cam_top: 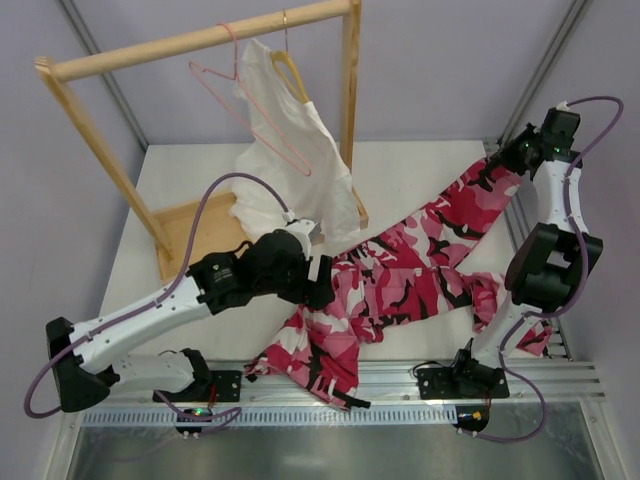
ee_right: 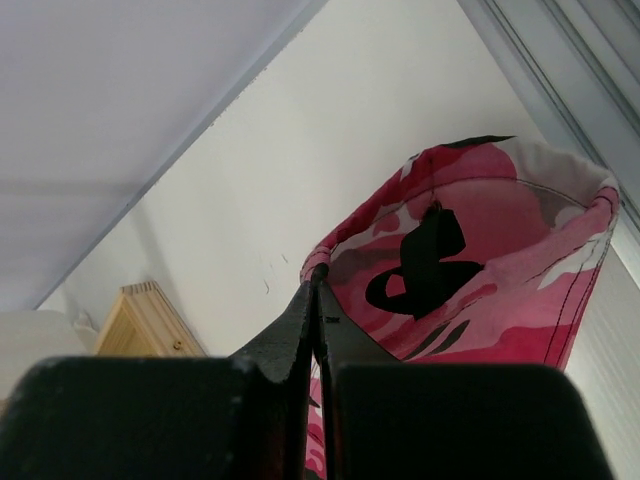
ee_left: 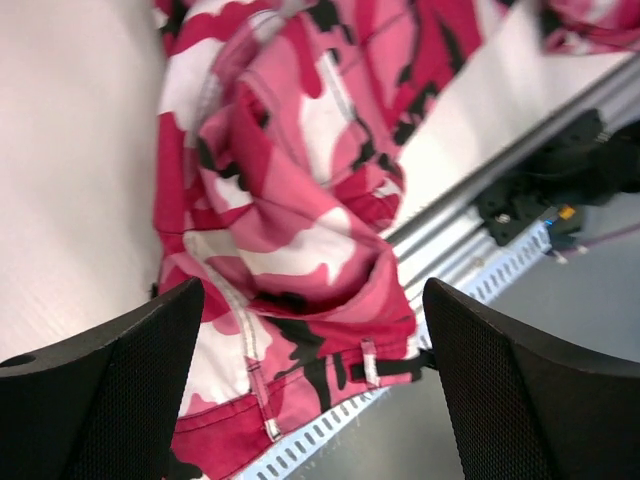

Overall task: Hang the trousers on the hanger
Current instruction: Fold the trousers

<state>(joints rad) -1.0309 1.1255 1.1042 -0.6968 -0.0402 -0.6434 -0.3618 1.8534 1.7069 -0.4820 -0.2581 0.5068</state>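
Note:
The camouflage trousers [cam_top: 420, 270] lie across the table, from the waist at the near edge up to a leg end at the far right. My left gripper [cam_top: 320, 278] hovers open over the waist end. In the left wrist view its fingers [ee_left: 110, 380] stand wide apart above the waistband and belt loops of the trousers [ee_left: 300, 230], gripping nothing [ee_left: 312, 300]. My right gripper [cam_top: 503, 160] is shut on the hem of the trousers [ee_right: 480, 260], and its tips [ee_right: 318, 275] pinch the cuff edge, lifting it. The pink wire hanger [cam_top: 255, 110] hangs from the rack's top bar.
A wooden rack [cam_top: 200, 40] stands at the back left, its base [cam_top: 200, 235] on the table. A white garment [cam_top: 290, 150] hangs there on a yellow hanger [cam_top: 292, 70]. An aluminium rail [cam_top: 400, 380] runs along the near edge, and the waistband droops over it.

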